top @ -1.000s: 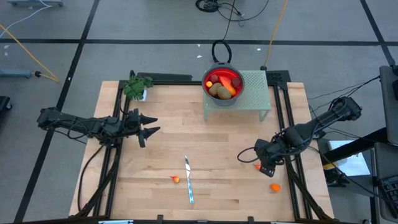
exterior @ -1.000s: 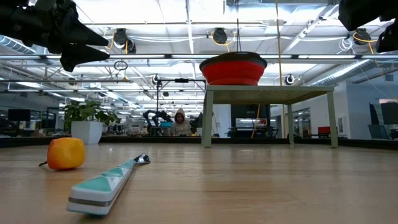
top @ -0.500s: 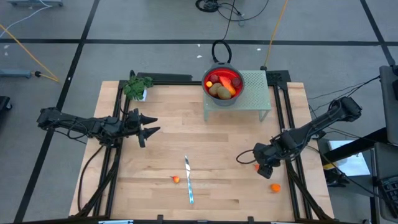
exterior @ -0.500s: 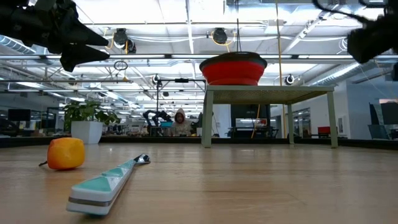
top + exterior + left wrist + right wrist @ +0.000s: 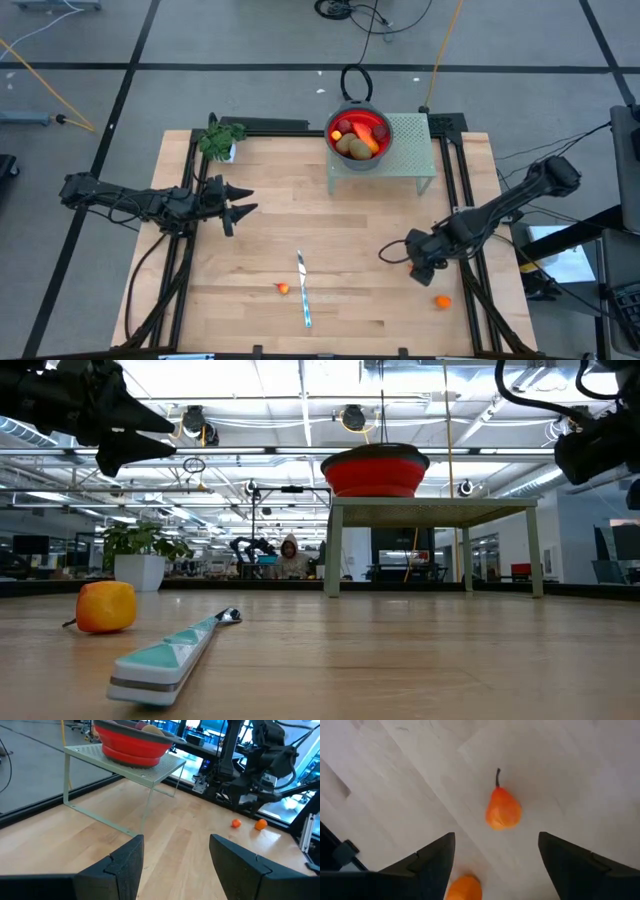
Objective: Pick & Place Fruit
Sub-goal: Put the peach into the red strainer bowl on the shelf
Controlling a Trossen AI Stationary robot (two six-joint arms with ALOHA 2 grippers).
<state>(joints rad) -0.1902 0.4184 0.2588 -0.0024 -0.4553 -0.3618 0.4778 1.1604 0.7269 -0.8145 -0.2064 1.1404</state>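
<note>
A small orange pear-shaped fruit piece [image 5: 503,810] with a dark stem lies on the wooden table. My right gripper [image 5: 496,837] hangs open just above it, pointing steeply down, one finger on either side and clear of it. My right gripper [image 5: 416,266] covers that piece in the high view. A second orange piece [image 5: 441,300] lies nearer the front right corner. A third [image 5: 284,289] lies front centre. More fruit fills the red bowl [image 5: 358,135]. My left gripper [image 5: 248,200] waits open, held level above the table's left side.
The red bowl stands on a pale green perforated stand [image 5: 408,150] at the far middle. A slim knife [image 5: 303,290] lies beside the front-centre orange piece. A potted green plant [image 5: 220,140] sits at the far left corner. Black frame rails [image 5: 470,290] run along the right edge.
My right gripper has come down toward the orange pear-shaped piece near the table's right edge and now covers it in the high view. The fruit pieces, the knife and my left arm have stayed where they were.
</note>
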